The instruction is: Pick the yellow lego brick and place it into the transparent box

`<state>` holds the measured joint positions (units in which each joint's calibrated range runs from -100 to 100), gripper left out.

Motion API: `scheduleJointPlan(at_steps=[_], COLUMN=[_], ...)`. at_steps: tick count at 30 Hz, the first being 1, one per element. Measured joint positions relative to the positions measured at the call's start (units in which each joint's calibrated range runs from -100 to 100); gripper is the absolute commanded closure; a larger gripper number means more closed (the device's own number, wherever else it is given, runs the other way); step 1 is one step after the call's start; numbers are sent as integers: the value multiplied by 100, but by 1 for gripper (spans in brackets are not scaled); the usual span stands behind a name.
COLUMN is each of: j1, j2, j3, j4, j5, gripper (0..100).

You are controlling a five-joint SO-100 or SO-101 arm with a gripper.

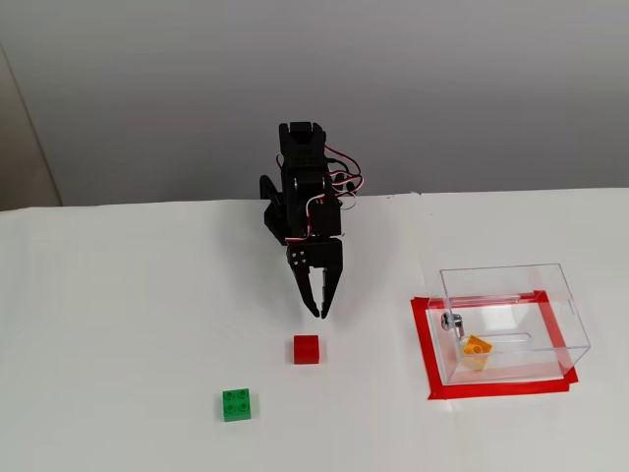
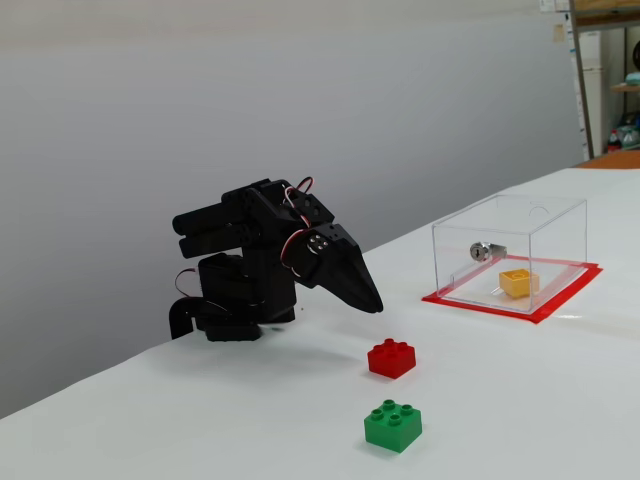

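From my remote station, the arm sits folded low over its base with the gripper (image 1: 319, 313) pointed down at the table (image 1: 128, 315), jaws together and holding nothing — a resting pose, I judge, since the job looks finished. The yellow lego brick (image 1: 477, 347) lies on the floor of the transparent box (image 1: 568, 315), tipped at an angle in a fixed view and close to the small metal fitting (image 1: 450, 321) on the box wall. The box stands inside a frame of red tape (image 1: 425, 354), which I take to be a marker fixing its spot. In a fixed view from the side the brick (image 2: 519, 282) shows through the clear wall (image 2: 470, 300), well apart from the gripper (image 2: 375, 305). The red brick (image 1: 307, 349) sits just ahead of the closed fingertips and the green brick (image 1: 236, 404) a little farther out — both untouched on the white table, as decoys would be
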<state>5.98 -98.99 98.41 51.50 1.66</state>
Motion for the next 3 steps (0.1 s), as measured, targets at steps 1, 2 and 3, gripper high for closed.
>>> scheduleJointPlan(at_steps=[1, 2, 3], j1=[0, 0, 0], j2=[0, 0, 0], j3=[0, 0, 0], j4=[0, 0, 0], j5=[0, 0, 0], gripper=[99, 99, 99])
